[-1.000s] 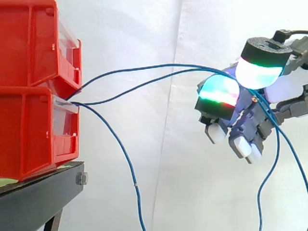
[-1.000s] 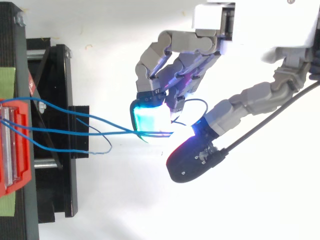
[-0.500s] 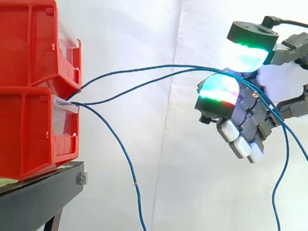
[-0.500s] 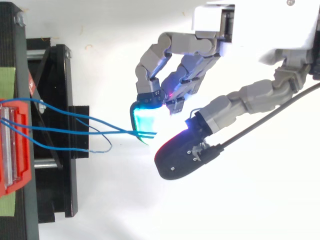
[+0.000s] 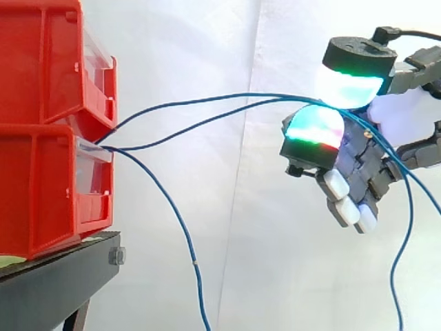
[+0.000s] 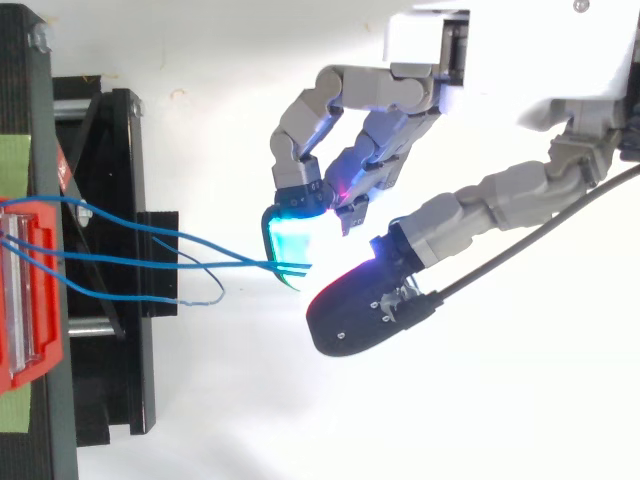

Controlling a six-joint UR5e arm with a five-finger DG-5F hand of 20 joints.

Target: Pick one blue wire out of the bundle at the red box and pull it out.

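Observation:
Three blue wires come out between the upper red bin [image 5: 41, 62] and the lower red bin [image 5: 41, 193]. The upper two wires [image 5: 207, 101] arch right to my hand [image 5: 358, 172]. They pass between its thumb pad [image 5: 351, 83] and a glowing finger pad [image 5: 313, 131], which pinch both, then hang down in front of the hand's other fingers. The third wire [image 5: 176, 214] droops free toward the floor. In the top view the hand [image 6: 400, 110] holds the two wires [image 6: 200, 243] right of the red bin [image 6: 30, 300]. The other fingers are curled underneath.
The bins stand on a black stand [image 5: 55, 289] at the left, seen from above as a black frame [image 6: 110, 150]. A white curtain hangs behind. The third wire's loose end [image 6: 218, 296] lies just right of the stand in the top view.
The thumb has swung left and up over the two wires and closed toward the finger pad. The wires' hanging tail shifted right. The bins and the third wire stay still.

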